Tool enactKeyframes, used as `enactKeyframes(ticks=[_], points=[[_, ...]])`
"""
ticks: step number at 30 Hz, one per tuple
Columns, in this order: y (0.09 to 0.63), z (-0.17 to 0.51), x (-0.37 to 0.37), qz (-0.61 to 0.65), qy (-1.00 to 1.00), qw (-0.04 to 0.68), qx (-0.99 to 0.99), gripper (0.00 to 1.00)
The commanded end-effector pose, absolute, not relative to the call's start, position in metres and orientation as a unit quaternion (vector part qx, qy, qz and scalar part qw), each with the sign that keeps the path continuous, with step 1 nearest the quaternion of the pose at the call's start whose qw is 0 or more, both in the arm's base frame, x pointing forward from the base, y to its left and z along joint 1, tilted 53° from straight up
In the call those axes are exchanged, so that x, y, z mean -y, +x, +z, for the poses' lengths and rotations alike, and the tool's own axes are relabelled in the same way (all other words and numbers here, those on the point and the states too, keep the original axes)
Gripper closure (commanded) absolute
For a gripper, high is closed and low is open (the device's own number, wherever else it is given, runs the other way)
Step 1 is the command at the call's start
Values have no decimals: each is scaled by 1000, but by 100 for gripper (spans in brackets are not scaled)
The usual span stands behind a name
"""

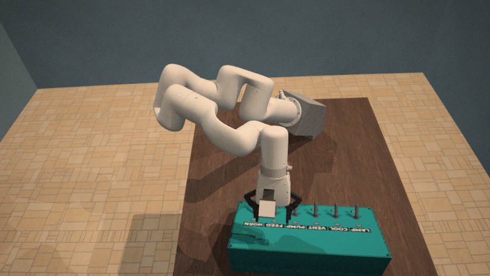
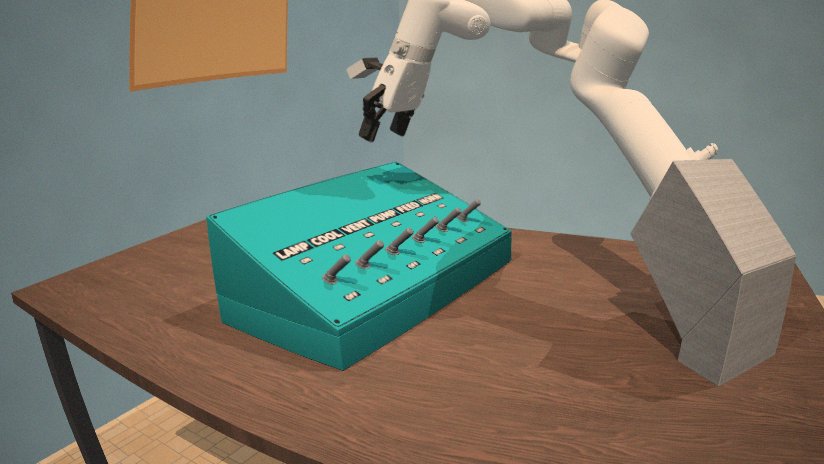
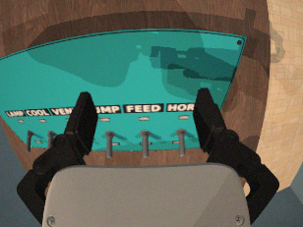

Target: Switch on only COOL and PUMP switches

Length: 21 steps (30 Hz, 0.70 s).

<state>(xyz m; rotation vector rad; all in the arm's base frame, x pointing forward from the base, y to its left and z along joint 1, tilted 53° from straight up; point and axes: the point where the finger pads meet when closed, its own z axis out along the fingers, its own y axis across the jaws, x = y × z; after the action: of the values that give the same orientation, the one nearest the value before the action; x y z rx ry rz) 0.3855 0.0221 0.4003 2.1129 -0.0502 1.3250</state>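
Note:
The teal console (image 1: 308,247) (image 2: 276,230) (image 3: 98,73) stands on the wooden table (image 1: 346,164) (image 2: 518,380). It carries a row of grey toggle levers labelled LAMP, COOL, VENT, PUMP, FEED and HORN. The COOL lever (image 1: 336,210) (image 2: 369,254) (image 3: 51,138) and the PUMP lever (image 2: 425,228) (image 3: 108,141) both lean toward their OFF marks, as do the other levers. My gripper (image 1: 272,219) (image 2: 384,131) (image 3: 144,101) is open and empty. It hangs well above the console, near the FEED and HORN end, touching nothing. In the wrist view my left finger hides the VENT lever.
The arm's grey base block (image 1: 305,118) (image 2: 715,259) stands on the table behind the console. An orange board (image 2: 207,40) hangs on the wall. The console sits near the table's front edge, with tiled floor around the table.

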Motion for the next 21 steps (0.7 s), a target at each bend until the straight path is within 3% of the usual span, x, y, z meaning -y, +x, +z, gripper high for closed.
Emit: enactKeyframes(ticks=[1, 21], points=[[383, 405, -17, 505, 802, 317, 19, 0], [363, 433, 28, 505, 802, 317, 19, 0]])
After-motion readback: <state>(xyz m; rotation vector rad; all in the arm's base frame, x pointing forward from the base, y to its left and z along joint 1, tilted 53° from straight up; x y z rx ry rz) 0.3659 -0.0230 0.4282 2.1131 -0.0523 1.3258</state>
